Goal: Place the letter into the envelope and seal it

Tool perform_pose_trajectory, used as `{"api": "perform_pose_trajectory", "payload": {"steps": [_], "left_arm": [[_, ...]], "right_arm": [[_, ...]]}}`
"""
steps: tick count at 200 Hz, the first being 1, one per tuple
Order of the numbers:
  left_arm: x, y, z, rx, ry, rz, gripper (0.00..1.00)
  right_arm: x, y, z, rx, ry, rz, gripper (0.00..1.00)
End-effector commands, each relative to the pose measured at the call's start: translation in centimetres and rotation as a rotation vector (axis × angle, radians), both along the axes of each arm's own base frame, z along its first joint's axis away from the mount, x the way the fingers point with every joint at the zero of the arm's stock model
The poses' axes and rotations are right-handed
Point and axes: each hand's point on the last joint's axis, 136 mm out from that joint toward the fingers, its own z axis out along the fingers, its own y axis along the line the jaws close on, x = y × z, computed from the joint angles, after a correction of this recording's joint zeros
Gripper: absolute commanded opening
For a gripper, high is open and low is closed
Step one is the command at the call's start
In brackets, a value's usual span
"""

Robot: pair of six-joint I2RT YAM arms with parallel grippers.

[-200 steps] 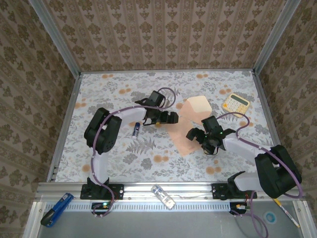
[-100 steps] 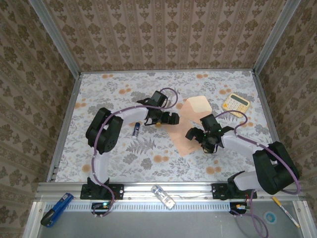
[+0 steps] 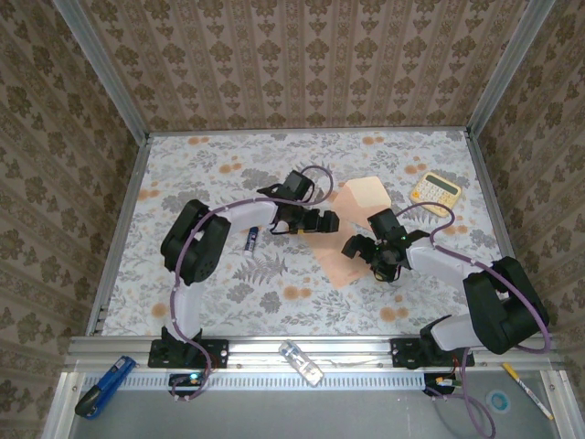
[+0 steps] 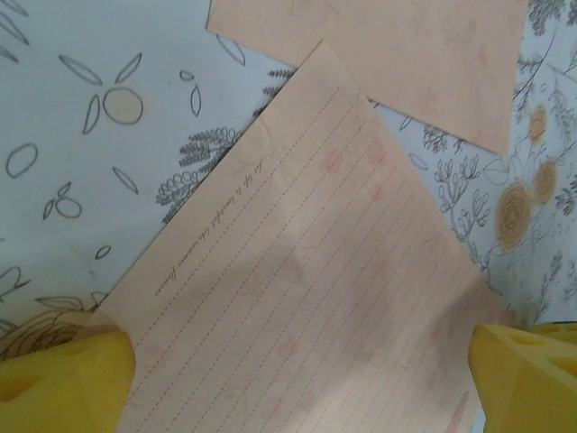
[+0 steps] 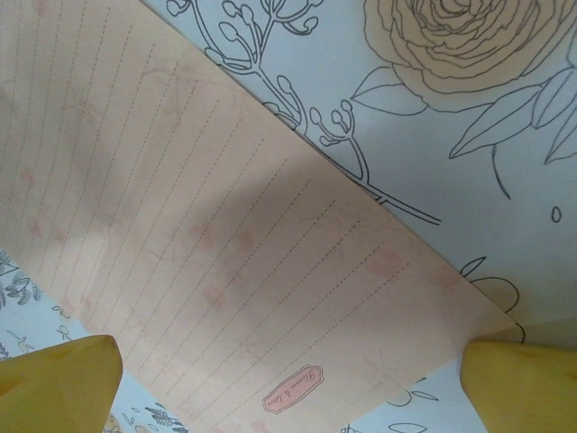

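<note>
Left wrist view: left gripper [image 4: 297,374] gapes astride the letter [image 4: 306,262], right gripper [image 5: 288,381] likewise; we should pinch opposite edges evenly.

Three walls [image 3: 302,64] papered in brown with striped damask motifs enclose the workspace, joined at the corners by slanting aluminium posts [image 3: 101,69]. The tabletop [image 3: 201,165] is covered in a white print of grey leaves and orange blooms, evenly lit, with a metal rail [image 3: 302,349] along its near edge.
</note>
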Motion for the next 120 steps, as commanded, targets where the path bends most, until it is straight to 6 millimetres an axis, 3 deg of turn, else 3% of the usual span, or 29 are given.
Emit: {"api": "perform_pose_trajectory", "payload": {"steps": [1,28,66,120], "left_arm": [[0.0,1.8,0.5,0.09,-0.018,-0.02,0.95],[1.1,4.3,1.1,0.191,-0.041,-0.001,0.95],[2.0,6.1,1.7,0.246,-0.028,0.005,0.96],[1.3,5.6,0.3,0.271,0.048,-0.019,0.96]], "right_arm": [[2.8,1.7,-0.3,0.052,-0.109,0.042,1.0],[2.7,1.6,-0.3,0.05,-0.107,0.043,1.0],[2.6,1.6,-0.3,0.048,-0.106,0.044,1.0],[2.7,1.6,-0.4,0.05,-0.104,0.043,1.0]]}}
